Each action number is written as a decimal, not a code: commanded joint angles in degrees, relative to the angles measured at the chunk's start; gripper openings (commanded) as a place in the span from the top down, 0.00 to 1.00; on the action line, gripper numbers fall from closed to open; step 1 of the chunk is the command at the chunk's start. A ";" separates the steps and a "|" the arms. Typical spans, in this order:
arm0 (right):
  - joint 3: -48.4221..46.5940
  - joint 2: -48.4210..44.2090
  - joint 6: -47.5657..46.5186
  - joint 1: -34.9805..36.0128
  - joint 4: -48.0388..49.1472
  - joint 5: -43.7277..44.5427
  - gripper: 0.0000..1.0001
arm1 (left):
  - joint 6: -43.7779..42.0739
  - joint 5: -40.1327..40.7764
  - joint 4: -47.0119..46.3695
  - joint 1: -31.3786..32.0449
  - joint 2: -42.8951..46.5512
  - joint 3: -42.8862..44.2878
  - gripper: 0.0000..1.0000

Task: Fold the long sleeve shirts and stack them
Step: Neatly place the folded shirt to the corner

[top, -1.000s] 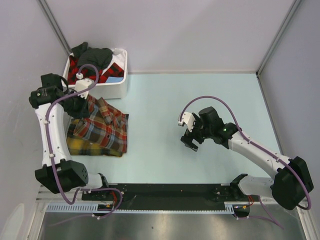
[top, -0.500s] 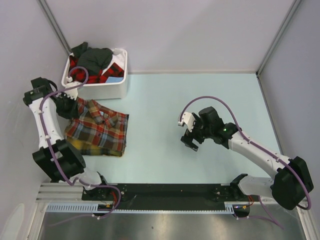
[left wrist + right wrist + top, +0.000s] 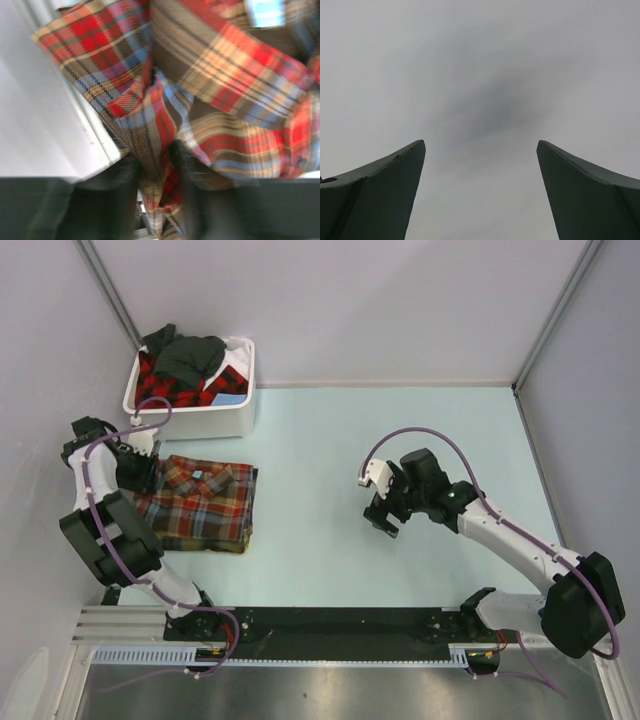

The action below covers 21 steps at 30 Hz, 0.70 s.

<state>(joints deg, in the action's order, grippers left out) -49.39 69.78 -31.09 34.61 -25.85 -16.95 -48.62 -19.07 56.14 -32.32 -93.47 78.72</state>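
A folded red-brown plaid shirt with blue lines (image 3: pixel 200 502) lies at the table's left, collar toward the far side. A strip of yellow-and-dark-green shirt (image 3: pixel 190 543) shows under its near edge. My left gripper (image 3: pixel 140 472) is at the shirt's far left corner, opening on a fold of the red-brown cloth (image 3: pixel 152 150), which runs between the fingers (image 3: pixel 192 175). My right gripper (image 3: pixel 383 508) hangs open and empty over the bare table middle, well right of the shirts; its fingers (image 3: pixel 380 185) stand wide apart.
A white bin (image 3: pixel 215 420) at the far left holds red-black plaid (image 3: pixel 160 386) and dark grey (image 3: pixel 190 355) shirts. Grey walls stand close on the left and behind. A black rail (image 3: pixel 330 625) runs along the near edge.
My left arm has swung left and toward the near side, pulling the red-brown shirt's far left corner flat onto the stack. The yellow shirt is now mostly covered. The right gripper shifted slightly.
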 commanded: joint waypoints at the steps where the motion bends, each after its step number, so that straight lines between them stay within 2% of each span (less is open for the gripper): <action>1: -4.49 -0.17 1.38 -3.04 0.01 -0.19 0.00 | 5.55 2.29 -5.69 -1.70 0.82 1.70 0.54; 2: -4.93 0.09 1.73 -3.84 0.01 -0.36 0.00 | 6.86 1.41 -5.86 -1.61 1.62 2.05 0.40; 3: -5.45 0.18 2.17 -4.63 -0.08 -0.54 0.00 | 7.48 1.23 -6.13 -1.52 2.50 2.49 0.33; 6: -7.30 1.50 3.93 -8.76 -0.43 -2.03 0.00 | 10.38 0.44 -6.92 -1.17 5.31 3.63 0.29; 10: -9.76 3.25 5.69 -12.89 -1.66 -4.66 0.00 | 10.12 -2.11 -4.11 1.02 8.47 1.89 0.25; 12: -11.25 4.14 7.53 -15.43 -2.54 -6.59 0.00 | 9.86 -5.69 -1.84 2.86 10.41 1.18 0.22; 13: -11.78 4.49 8.93 -16.58 -2.63 -7.21 0.00 | 10.12 -6.76 -1.74 3.92 11.46 0.74 0.01; 16: -13.80 5.89 15.17 -22.64 -2.98 -11.69 0.00 | 13.70 -7.13 -2.00 11.64 14.80 1.00 0.01; 19: -15.39 6.77 19.74 -28.62 -1.50 -14.42 0.00 | 21.09 -5.63 -5.07 25.23 15.25 4.15 0.00; 21: -16.18 7.56 23.08 -33.70 -0.26 -16.00 0.00 | 26.09 -0.31 -8.67 31.58 13.76 6.88 0.01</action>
<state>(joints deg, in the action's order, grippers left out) -61.91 76.42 -16.45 8.32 -28.38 -27.57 -33.01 -22.28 52.64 -11.79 -80.18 80.47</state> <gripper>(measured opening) 0.994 0.994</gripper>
